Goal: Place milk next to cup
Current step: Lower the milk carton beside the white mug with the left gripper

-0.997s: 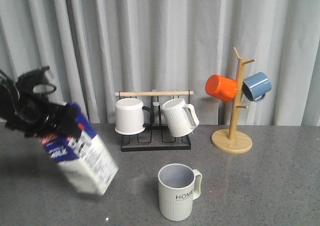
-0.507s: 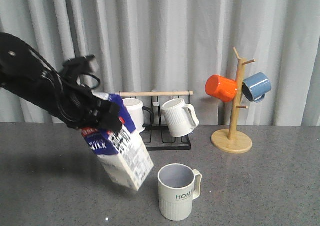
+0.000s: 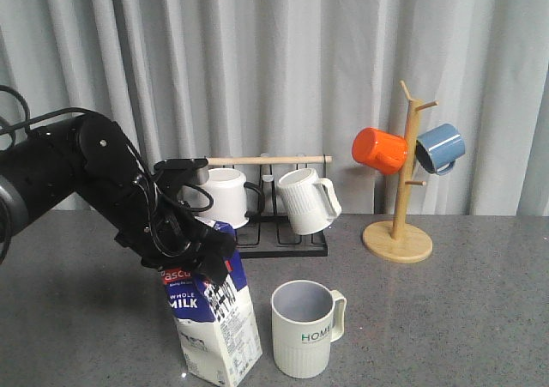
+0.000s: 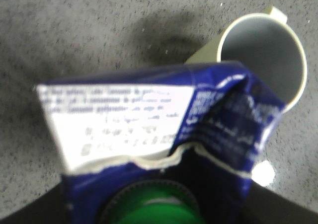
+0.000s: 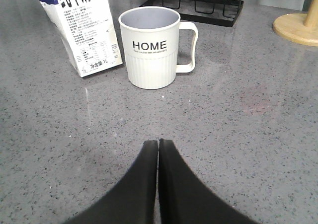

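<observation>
Milk carton near upright, pinched at top by left jaws, base on surface at cup's 9 o'clock, just beside. Right jaws pressed together.

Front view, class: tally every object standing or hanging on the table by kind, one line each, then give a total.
Mugs: 5 – HOME cup, white mug with black handle, white ribbed mug, orange mug, blue mug
Milk cartons: 1 – milk
Mug holders: 2 – black wire rack, wooden mug tree
Total: 8
</observation>
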Robot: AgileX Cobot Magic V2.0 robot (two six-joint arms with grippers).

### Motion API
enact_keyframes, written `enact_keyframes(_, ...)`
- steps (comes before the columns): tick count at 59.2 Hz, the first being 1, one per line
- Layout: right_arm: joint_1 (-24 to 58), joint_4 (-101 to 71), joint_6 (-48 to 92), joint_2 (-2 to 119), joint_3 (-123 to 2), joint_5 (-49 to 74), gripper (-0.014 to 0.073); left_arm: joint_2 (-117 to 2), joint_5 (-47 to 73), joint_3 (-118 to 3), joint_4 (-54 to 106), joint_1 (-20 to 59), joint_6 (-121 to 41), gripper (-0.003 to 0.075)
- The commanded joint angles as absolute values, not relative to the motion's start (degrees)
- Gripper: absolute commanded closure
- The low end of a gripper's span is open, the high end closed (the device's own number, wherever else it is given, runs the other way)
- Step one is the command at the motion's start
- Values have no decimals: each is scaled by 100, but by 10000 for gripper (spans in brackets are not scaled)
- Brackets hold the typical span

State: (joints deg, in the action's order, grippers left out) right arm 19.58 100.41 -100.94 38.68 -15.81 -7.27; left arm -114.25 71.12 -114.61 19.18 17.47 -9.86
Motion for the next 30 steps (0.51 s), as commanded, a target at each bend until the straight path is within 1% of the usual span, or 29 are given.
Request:
enact_keyframes(1,1949,10237,-10037,3892,-1726,-616,600,-11163,7157,-11627,2076,1831,-942,713)
enact_keyframes(7,1949,10237,-10037,3892,-1726,-610,600,-11163,7157,-11627,2090,1843,-942,695)
enact_keyframes(12,1949,10237,-10037,3892,-1726,-610,600,-11163,7157,-11627,2090,1843,-942,659)
enact_keyframes(16,1949,10237,-10037,3892,-1726,-610,600,-11163,7157,-11627,2095,1843,-942,614)
enact_keyframes(21,1949,10237,-10037,3892,-1726,-604,600,-11157,7157,-11627,2095,1843,-937,538)
enact_keyframes(30,1949,10237,-10037,3892,-1726,-596,600,-11034,7157,-11627,2090,1843,-936,356)
